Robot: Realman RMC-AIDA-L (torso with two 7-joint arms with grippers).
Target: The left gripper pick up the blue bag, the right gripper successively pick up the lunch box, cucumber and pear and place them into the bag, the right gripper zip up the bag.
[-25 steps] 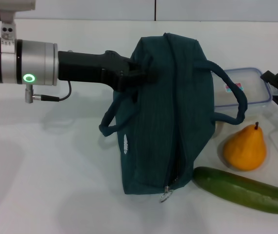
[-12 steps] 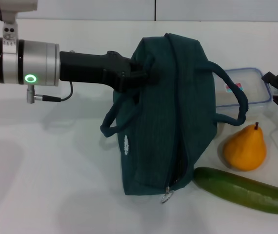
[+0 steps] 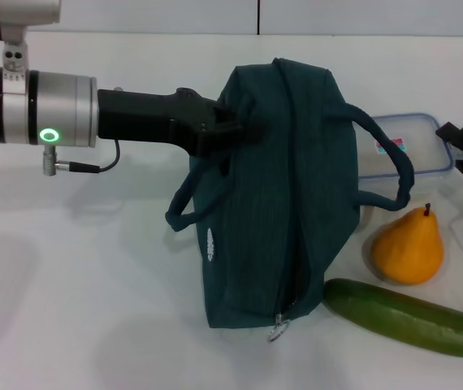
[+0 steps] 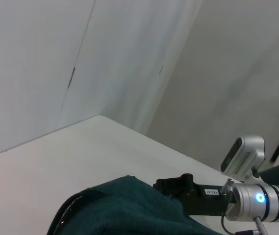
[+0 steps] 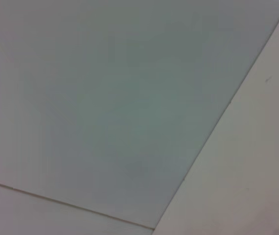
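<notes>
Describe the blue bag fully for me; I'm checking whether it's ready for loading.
The blue bag is a dark teal fabric tote with two rope-like handles and a metal zipper pull at its near end. The zipper running along its top looks mostly closed. The left claw presses in at its upper left side by one handle. The far handle loops over the lunch box; the cucumber lies near its lower right corner.

I could not read any text in these views. The lunch box (image 3: 402,146) carried a small coloured sticker (image 3: 389,146) on its lid, but its print was too small to tell. The blue bag (image 3: 284,195) had a small white mark (image 3: 209,241) on its side, unreadable. In my left wrist view, a white label (image 4: 211,192) stood on the other arm's black body, its characters illegible.
</notes>
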